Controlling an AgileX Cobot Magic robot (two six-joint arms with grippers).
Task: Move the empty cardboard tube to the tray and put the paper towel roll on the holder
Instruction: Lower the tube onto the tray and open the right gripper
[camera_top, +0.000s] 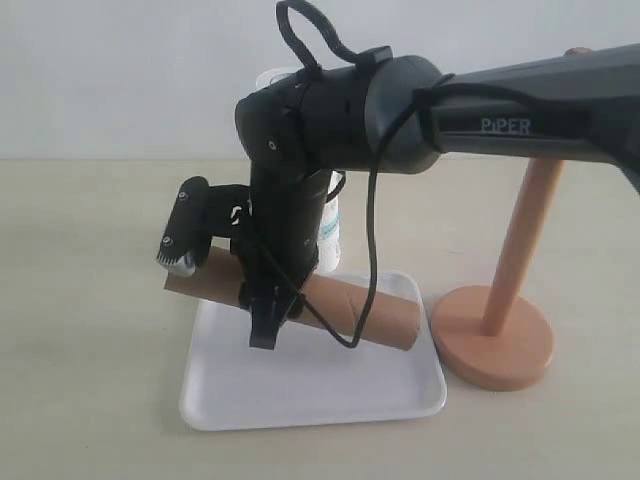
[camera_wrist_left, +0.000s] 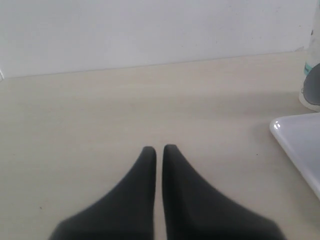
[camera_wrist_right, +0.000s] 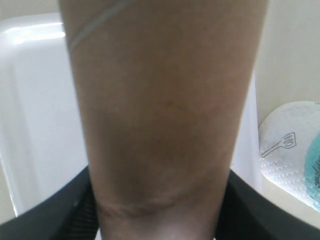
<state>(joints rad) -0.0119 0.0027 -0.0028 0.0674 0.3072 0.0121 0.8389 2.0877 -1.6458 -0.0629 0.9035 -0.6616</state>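
Here, right pincer (camera_top: 222, 288) tight round tube (camera_top: 372, 316) over tray (camera_top: 300, 402), holder (camera_top: 497, 345) beside, roll (camera_wrist_right: 287, 145) behind; left pincer (camera_wrist_left: 159, 150) closed.

Pale beige tabletop (camera_top: 90, 300) across the lower two thirds of the exterior view, matte and faintly streaked (same surface over most of the left wrist view). Plain white wall (camera_top: 120, 70) above it, filling the upper third and meeting the tabletop along a straight, nearly level line. In the right wrist view, only beige patches around the tray.
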